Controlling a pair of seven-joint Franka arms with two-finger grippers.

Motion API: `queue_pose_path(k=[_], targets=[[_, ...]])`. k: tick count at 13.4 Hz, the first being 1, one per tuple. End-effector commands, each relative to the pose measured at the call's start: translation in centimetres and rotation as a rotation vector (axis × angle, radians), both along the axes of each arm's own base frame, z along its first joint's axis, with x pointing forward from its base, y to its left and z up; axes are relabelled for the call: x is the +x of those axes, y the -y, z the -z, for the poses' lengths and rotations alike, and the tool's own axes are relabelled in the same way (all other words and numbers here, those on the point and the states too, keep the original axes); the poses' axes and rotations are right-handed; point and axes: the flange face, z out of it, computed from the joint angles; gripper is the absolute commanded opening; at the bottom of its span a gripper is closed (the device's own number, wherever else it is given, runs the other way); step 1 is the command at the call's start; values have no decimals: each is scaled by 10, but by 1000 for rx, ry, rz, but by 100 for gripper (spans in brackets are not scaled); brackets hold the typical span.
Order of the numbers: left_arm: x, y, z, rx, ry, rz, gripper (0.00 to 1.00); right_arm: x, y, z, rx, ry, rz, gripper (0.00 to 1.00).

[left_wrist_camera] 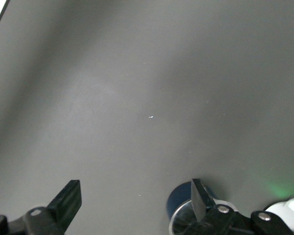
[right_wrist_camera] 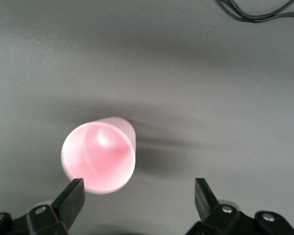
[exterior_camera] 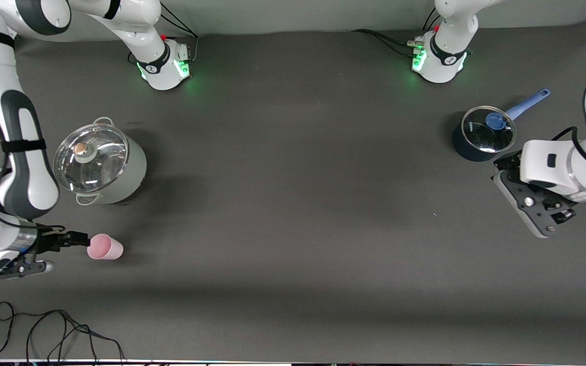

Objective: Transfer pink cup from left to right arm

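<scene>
Pink cup (exterior_camera: 105,247): we see it on the surface, nearer the front camera than the steel lidded pot (exterior_camera: 98,165).
Right end effector (exterior_camera: 71,239): spread, empty, just beside the cup.
Left end effector (left_wrist_camera: 136,198): spread, empty, near the blue saucepan (exterior_camera: 482,133).

This looks like a robot lab: two white robot arms (exterior_camera: 163,63) bolted along the frame's top edge of a dark gray bench (exterior_camera: 293,203), loose wires (exterior_camera: 54,330) lower left.

Pale-pink cup (exterior_camera: 105,247) (right_wrist_camera: 99,155), standing upright (mouth open), toward the right arm's table end
</scene>
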Motion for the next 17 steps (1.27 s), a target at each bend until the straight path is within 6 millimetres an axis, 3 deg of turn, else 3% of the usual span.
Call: queue_pose_path(k=[1,4,7,10,15,17], targets=[[-13,7,-7,52,-25,-161,100,-14,-10,-72,-22,-21,24,99],[-23,21,-7,99,-67,-371,100,-33,-23,-143,-27,-42,101,100],[-31,35,-5,139,-99,-511,100,-46,-65,-198,-40,12,171,99],[-37,42,-1,168,-130,-519,100,-65,-89,-221,-46,6,164,100],[-38,33,1,185,-152,-514,100,-116,-97,-240,-48,18,175,100],[-36,37,5,219,-141,-517,100,-120,-96,-244,-42,25,192,100]])
